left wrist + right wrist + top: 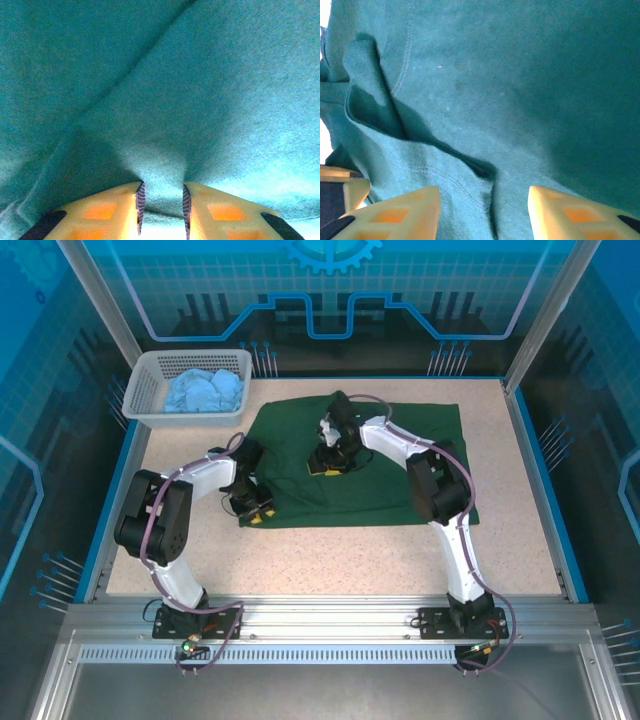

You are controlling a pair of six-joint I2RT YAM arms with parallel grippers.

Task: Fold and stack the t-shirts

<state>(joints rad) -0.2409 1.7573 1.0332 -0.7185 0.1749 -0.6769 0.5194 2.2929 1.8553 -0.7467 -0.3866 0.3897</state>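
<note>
Fig. 1. Bench (350,560) seen from above, with 2 arms at work on 1 garment.

(a) The dark green t-shirt (420,460) lies spread flat across the middle of the frame. Its long axis runs left to right. The light blue t-shirt (205,390) sits crumpled in the white basket (140,405) at upper left, well apart from both arms.

(b) The left tool (256,508) is down at the lower left corner of the green cloth. In the left wrist view its pads (140,205) stand part open, with nothing pinched in the gap between them. The cloth lies loose below that gap.

(c) The right tool (328,465) is over the middle of the shirt, a little left of its centre. In the right wrist view its fingers are spread wide with flat cloth below them and nothing held. A raised fold (375,100) of cloth with a stitched seam lies towards the left of that view.

(d) Governing relation: the left arm is nearer to the corner but does not have it yet, and the bulk of the garment extends to the right of that tool and towards the top of the frame. A fold from here would probably carry that corner across the long axis. The open right tool is placed to pin or grip the mid-cloth.
</note>
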